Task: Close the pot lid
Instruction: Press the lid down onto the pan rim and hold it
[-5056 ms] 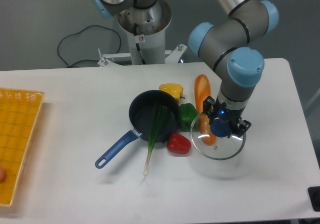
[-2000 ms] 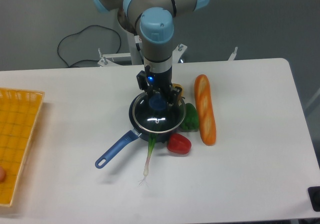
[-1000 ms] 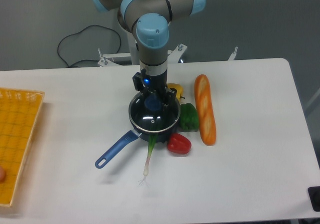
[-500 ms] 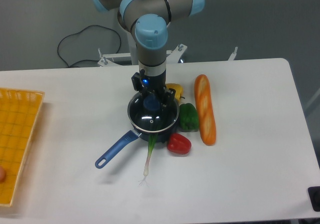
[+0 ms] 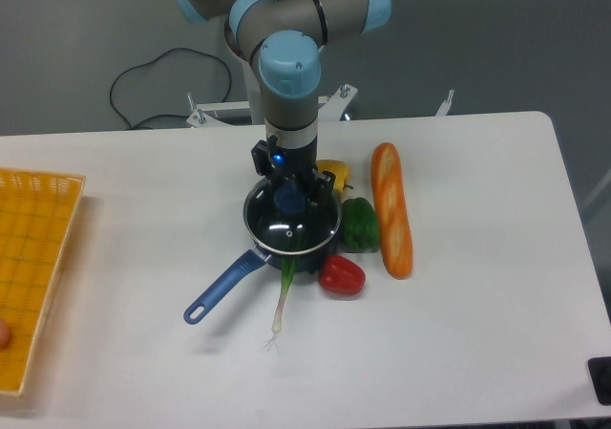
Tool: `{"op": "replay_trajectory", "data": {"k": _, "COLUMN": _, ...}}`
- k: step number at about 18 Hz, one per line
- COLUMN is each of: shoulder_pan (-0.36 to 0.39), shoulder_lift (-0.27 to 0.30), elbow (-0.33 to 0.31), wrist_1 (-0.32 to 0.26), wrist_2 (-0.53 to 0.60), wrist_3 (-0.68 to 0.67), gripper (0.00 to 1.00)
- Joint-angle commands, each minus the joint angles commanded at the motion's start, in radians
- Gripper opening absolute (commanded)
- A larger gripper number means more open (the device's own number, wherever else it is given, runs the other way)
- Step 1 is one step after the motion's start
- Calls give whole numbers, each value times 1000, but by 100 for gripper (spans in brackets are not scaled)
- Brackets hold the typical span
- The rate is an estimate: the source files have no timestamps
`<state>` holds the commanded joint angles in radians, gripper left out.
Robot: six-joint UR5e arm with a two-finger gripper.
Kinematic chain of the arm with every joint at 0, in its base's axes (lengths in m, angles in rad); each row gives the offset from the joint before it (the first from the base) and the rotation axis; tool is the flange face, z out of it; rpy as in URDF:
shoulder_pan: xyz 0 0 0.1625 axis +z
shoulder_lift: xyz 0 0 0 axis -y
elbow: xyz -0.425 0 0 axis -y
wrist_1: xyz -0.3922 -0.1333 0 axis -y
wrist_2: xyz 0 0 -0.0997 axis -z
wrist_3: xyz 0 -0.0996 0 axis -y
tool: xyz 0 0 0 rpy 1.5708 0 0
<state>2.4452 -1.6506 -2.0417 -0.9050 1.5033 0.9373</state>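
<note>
Lid (image 5: 292, 224) sits over pot (image 5: 260, 247) rim at surface (image 5: 477, 333) centre, hand (image 5: 288, 196) clamped on blue knob; glass w/ thin metal rim, so likely rigid, fragile, slick, moderately heavy: grip by knob only, lower gently, avoid edge contact.

- Even, bright overhead light; the white worktop (image 5: 477, 333) reads slightly washed out.
- Shadows soft and faint, falling just below and left of the gripper (image 5: 289, 197).
- Small specular glints on the lid (image 5: 292, 225) directly under the gripper.
- Mild softness overall; no motion blur.
</note>
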Motion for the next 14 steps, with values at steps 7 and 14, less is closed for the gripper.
{"op": "replay_trajectory", "data": {"k": 7, "shoulder_pan": 0, "shoulder_lift": 0, "elbow": 2, "wrist_1": -2, "wrist_2": 0, "wrist_3": 2, "gripper": 85}}
{"op": "replay_trajectory", "data": {"k": 14, "shoulder_pan": 0, "shoulder_lift": 0, "elbow": 6, "wrist_1": -2, "wrist_2": 0, "wrist_3": 2, "gripper": 99}}
